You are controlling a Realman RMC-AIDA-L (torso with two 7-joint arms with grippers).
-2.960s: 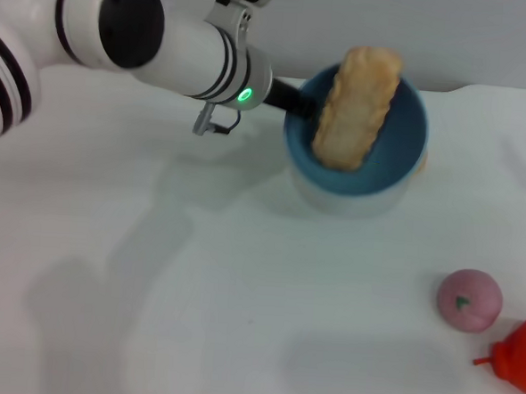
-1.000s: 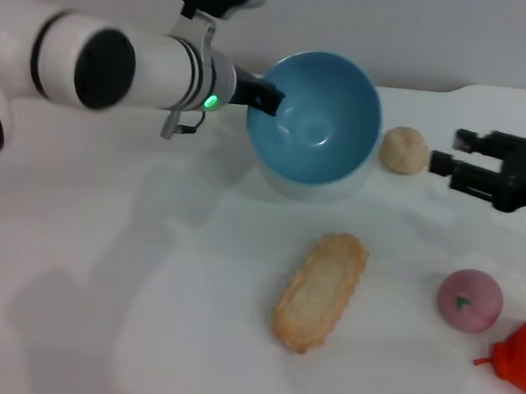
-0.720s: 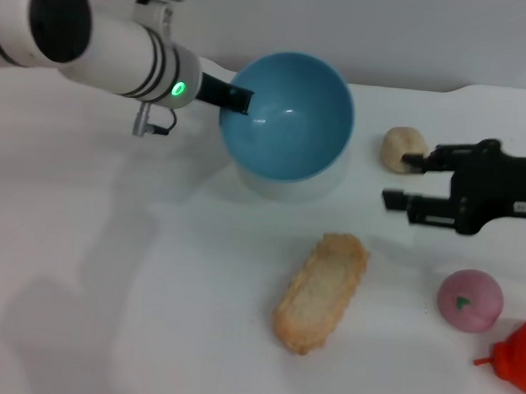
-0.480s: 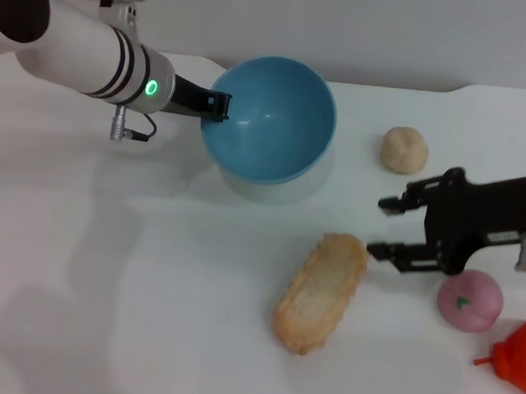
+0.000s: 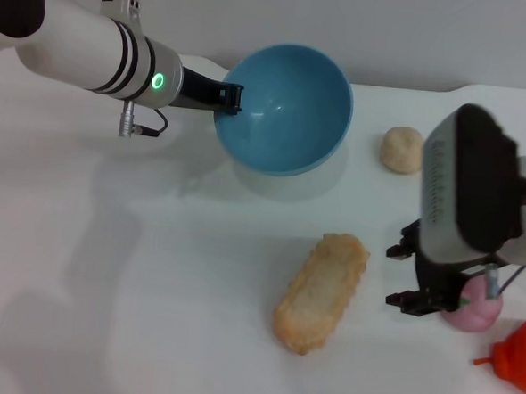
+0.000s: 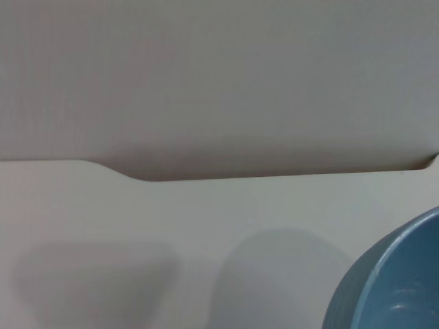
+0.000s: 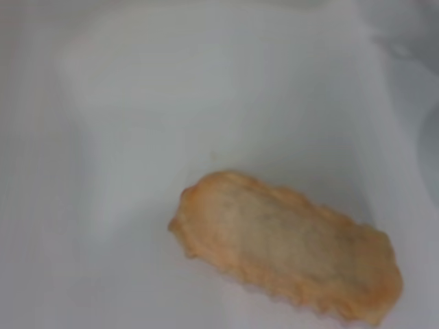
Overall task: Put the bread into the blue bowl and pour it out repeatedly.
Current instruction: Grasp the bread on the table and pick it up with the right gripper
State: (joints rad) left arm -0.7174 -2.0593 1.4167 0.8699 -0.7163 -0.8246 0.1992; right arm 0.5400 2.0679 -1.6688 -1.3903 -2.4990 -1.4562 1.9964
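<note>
Tan and pale, the bread point(image 5: 320, 292) lies flat on the white desk point(image 5: 149, 315), underside up, near the front and a little right of the middle. Its long axis runs diagonally, the near end toward the robot's left and the far end toward its right. The right wrist view shows the bread point(image 7: 287, 273) closer, with an orange rim around the pale face, which the head view shows less clearly. Just beside the bread on the right, the right hand point(image 5: 414, 278) hangs low with its two fingers spread apart, grasping nothing. Behind that hand sits a pink ball point(image 5: 473, 304), and a red toy point(image 5: 514, 355) is at the right edge. Farther back a beige bun point(image 5: 401, 149) rests on the desk. Farthest, the left hand point(image 5: 231, 98) is clenched on the rim of the bowl point(image 5: 286, 109), which is tilted so that its empty inside faces the camera. The left wrist view shows only a part of the bowl wall point(image 6: 391, 281).
</note>
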